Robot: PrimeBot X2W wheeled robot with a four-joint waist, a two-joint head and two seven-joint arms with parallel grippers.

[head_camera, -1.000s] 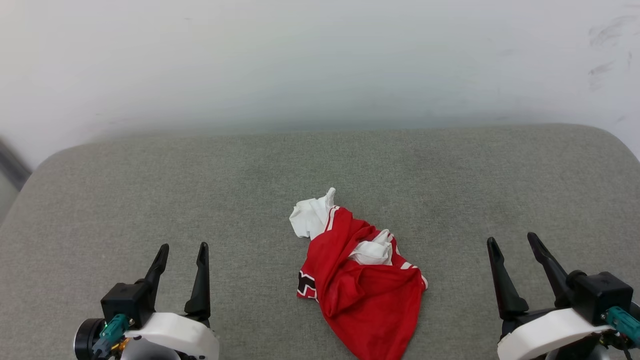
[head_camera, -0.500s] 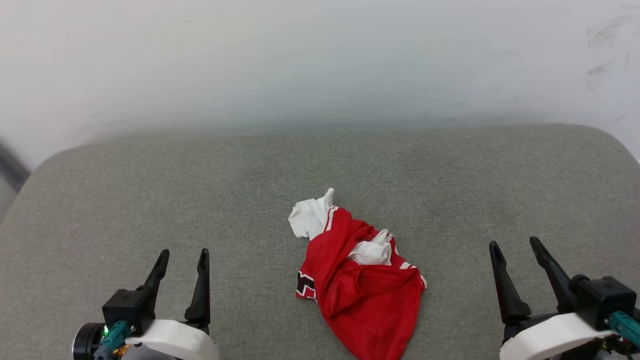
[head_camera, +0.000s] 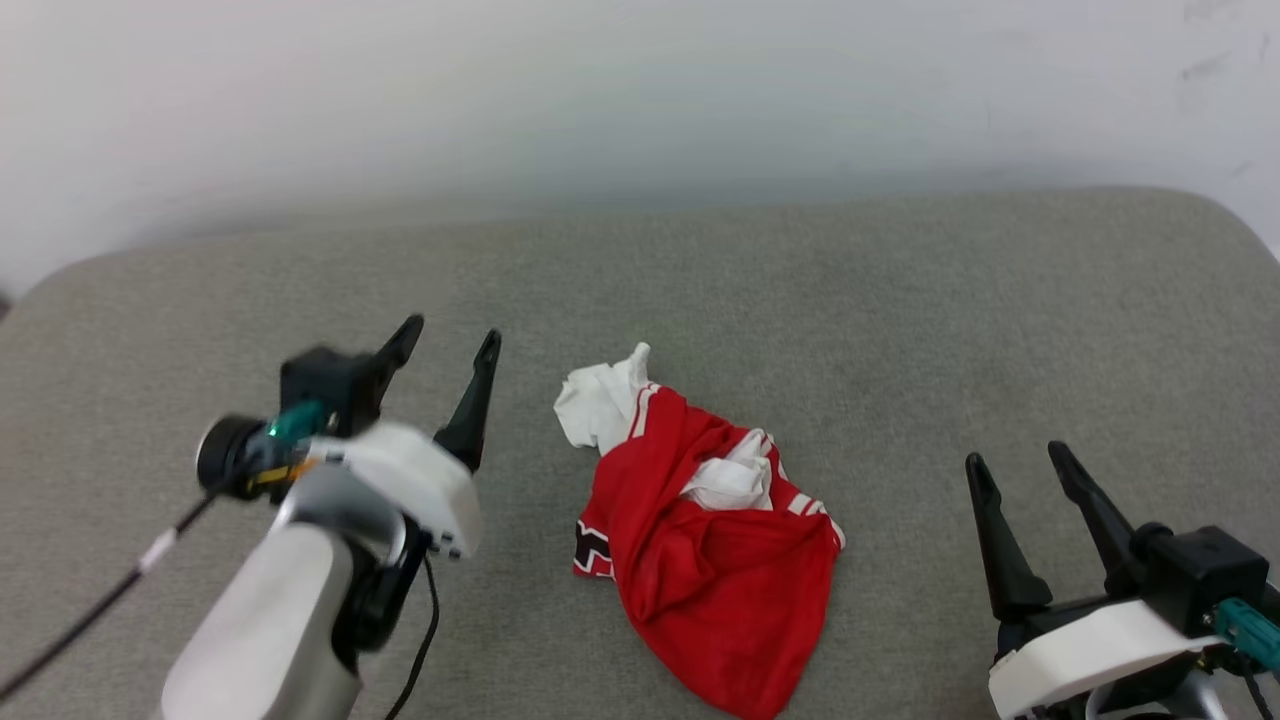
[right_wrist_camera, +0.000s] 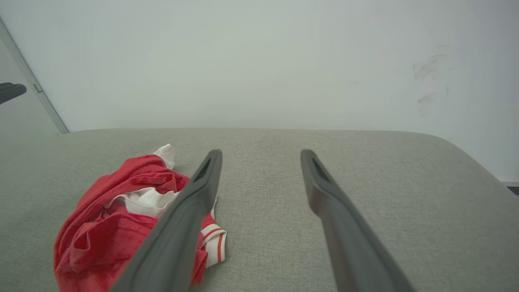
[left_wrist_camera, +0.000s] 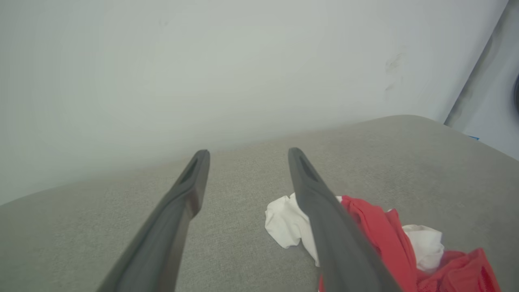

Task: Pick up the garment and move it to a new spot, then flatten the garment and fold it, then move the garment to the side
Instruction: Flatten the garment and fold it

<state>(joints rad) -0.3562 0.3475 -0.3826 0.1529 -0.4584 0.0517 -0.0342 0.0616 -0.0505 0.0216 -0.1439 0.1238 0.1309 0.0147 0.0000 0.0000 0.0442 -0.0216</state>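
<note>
The garment (head_camera: 705,560) lies crumpled on the grey cushion (head_camera: 900,300), right of the spread, empty left jaws and left of the spread right jaws. Its lettering (head_camera: 590,548), mostly folded under, seems dark.

Colour rundown: the shirt (head_camera: 720,590) is bright red, with white sleeves (head_camera: 600,410) trimmed in red stripes, plus a bit of black lettering (head_camera: 592,548) outlined in white. The cushion (head_camera: 900,330) is a muted grey-green with a fine woven fleck. The wall (head_camera: 640,90) is plain off-white with a few dark scuff marks. The left gripper (head_camera: 450,333) and right gripper (head_camera: 1016,455) both have black fingers, white shells and a teal plug (head_camera: 295,420), and the cable (head_camera: 100,600) is black with one white band.
</note>
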